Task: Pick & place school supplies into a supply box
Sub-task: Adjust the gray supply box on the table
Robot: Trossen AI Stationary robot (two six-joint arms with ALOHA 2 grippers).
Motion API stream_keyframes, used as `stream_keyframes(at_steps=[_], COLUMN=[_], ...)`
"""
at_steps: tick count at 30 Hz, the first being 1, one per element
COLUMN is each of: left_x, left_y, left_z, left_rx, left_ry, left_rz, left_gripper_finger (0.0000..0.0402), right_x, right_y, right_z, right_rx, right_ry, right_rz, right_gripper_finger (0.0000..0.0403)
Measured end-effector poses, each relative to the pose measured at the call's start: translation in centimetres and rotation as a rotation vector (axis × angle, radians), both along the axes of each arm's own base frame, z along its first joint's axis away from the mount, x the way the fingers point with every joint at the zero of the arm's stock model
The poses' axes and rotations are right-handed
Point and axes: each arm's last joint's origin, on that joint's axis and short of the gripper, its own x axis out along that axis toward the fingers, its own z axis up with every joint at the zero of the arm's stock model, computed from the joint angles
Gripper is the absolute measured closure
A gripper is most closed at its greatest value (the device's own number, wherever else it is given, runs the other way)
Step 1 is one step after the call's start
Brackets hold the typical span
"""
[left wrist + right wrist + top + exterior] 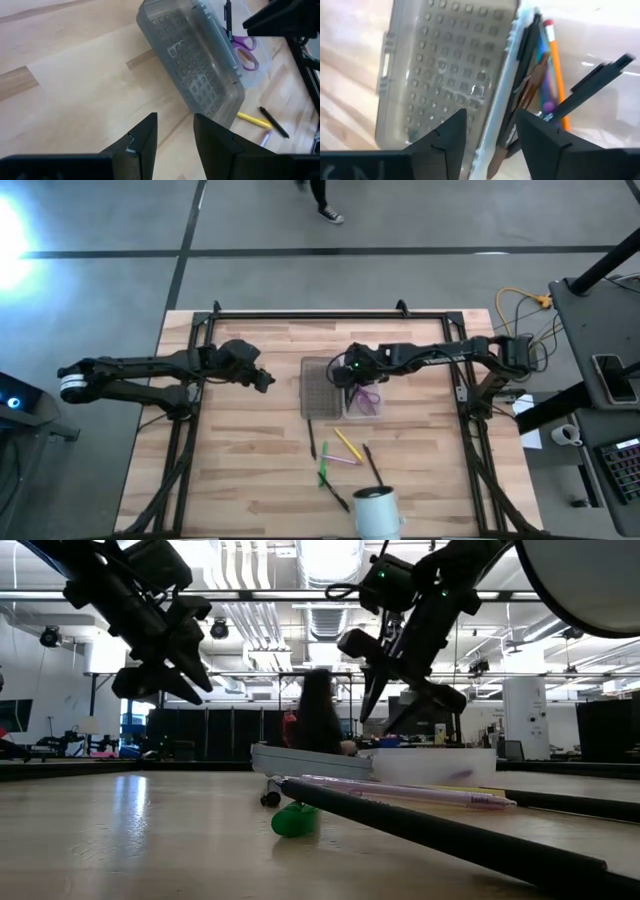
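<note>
The supply box [322,388] is lying open near the middle of the wooden table [240,460], its grey mesh-textured half [192,60] flat on the side toward the left arm and its clear tray [365,402] on the side toward the right arm. The purple-handled scissors [368,397] are sitting in the tray, and an orange pencil [555,65] is lying there alongside several dark pens [525,60].

The right gripper [345,372] is hovering over the box, just above the hinge line, its fingers [447,137] standing spread apart and pinching nothing. The left gripper [266,379] is hanging above bare table beside the mesh half, apart from it, its fingers [145,137] also parted and empty.

Several supplies are lying loose on the table between the box and the white cup [377,513] at the near edge: a yellow marker [348,444], a pink marker [340,461], a green marker [324,470], and dark pens [372,464], one of them just beside the mesh half's near end [311,438].

A person's shoe [331,216] is showing on the floor beyond the table.
</note>
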Motion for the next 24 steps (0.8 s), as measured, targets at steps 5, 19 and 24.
stream_keyframes(at_steps=[5,19,24], left_x=[0.1,0.1,0.1], left_y=[0.0,0.0,0.0], left_z=[0.2,0.2,0.2], left_rx=[0.004,0.012,0.012], left_ry=[-0.008,-0.005,-0.006], left_rz=[0.001,-0.006,-0.006], left_gripper_finger=[0.029,0.029,0.029], right_x=[0.2,5.1,6.8], right_y=[-1.0,-2.9,-5.3], right_z=[-1.5,-3.0,-3.2], right_rx=[0.038,0.032,0.001], right_ry=[0.037,0.051,0.038], right_rz=[-0.015,0.021,0.021], right_gripper_finger=[0.0231,0.0217,0.0218])
